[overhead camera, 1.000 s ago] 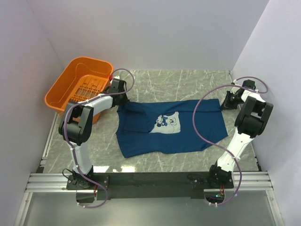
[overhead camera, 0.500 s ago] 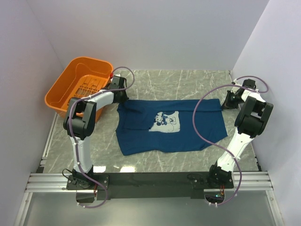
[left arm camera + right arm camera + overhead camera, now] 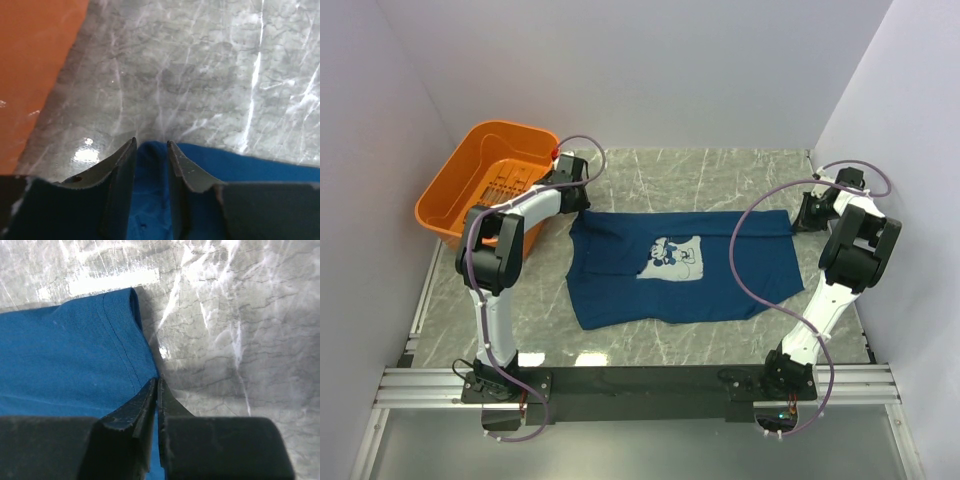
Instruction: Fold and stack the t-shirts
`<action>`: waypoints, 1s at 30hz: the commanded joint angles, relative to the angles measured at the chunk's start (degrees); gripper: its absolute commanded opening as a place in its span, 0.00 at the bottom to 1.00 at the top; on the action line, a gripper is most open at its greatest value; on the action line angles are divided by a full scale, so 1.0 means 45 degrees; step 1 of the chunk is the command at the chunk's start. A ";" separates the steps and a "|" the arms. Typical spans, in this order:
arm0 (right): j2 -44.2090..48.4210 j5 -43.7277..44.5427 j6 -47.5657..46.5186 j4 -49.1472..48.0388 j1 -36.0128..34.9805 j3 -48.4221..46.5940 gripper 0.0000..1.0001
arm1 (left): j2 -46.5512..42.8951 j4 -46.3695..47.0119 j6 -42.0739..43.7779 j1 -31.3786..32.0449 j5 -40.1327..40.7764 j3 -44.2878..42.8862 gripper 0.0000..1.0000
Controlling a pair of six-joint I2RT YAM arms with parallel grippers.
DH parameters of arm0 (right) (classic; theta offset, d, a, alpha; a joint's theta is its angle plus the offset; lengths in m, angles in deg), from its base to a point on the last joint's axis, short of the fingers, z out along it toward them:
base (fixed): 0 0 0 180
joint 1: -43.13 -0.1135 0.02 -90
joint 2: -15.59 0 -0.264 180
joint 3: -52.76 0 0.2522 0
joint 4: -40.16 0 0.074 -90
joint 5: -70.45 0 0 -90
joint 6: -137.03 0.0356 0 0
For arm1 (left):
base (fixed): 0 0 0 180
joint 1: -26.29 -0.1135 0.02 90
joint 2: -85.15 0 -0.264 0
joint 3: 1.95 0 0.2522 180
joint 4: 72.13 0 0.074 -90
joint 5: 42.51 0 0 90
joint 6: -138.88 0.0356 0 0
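A dark navy-blue t-shirt lies spread flat on the marble table, its pale mouse print facing up. My left gripper sits at the shirt's far left corner. In the left wrist view its jaws stand apart, with blue cloth lying loose between them. At the shirt's far right corner is my right gripper. Its jaws are pressed almost together on a thin edge of the hemmed cloth.
An orange plastic basket stands at the far left, just beside my left wrist, and its wall fills the left side of the left wrist view. White walls close in the table on three sides.
My left gripper's jaws have parted and no longer pinch the shirt's corner. The left wrist has shifted a little toward the basket. The right arm has stayed in place.
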 commanded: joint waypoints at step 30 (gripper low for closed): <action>1.1087 -0.3487 -1.0485 0.1124 -0.9278 0.7405 0.55 | -1.4845 -0.0764 -0.0602 0.0228 -0.2302 0.8960 0.95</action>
